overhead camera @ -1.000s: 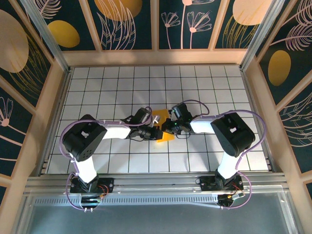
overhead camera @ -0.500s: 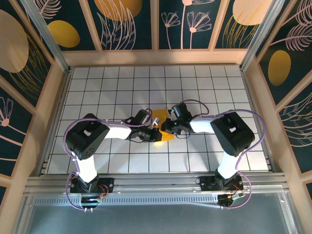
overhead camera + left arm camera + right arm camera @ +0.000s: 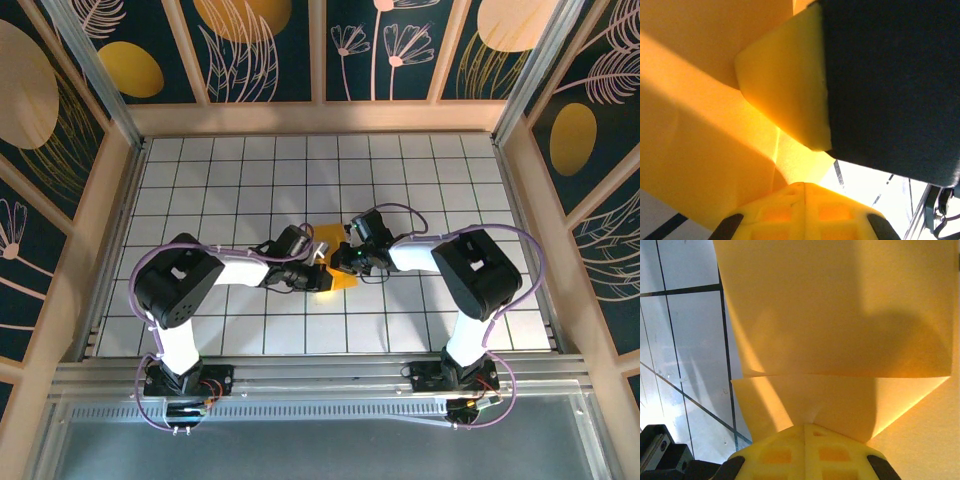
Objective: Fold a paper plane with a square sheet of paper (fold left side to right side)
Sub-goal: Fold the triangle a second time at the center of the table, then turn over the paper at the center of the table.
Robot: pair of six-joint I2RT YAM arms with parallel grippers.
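On the left, the left gripper (image 3: 317, 270) is seen low over the middle of the table (image 3: 430, 180), jaws pressed together. In its wrist view the paper (image 3: 343, 281) is drawn right up to the tips, so a pinch on it is judged likely. At the centre, the paper is found between the two grippers, a small orange-yellow patch partly hidden under them. On the right, the right gripper (image 3: 346, 262) is closed too, with paper gathered at its tips. From its wrist camera, one flap is shown laid over a lower layer, with a straight folded edge across. A first fold is judged made. No narrow pointed shape is made out, so most folding is judged left.
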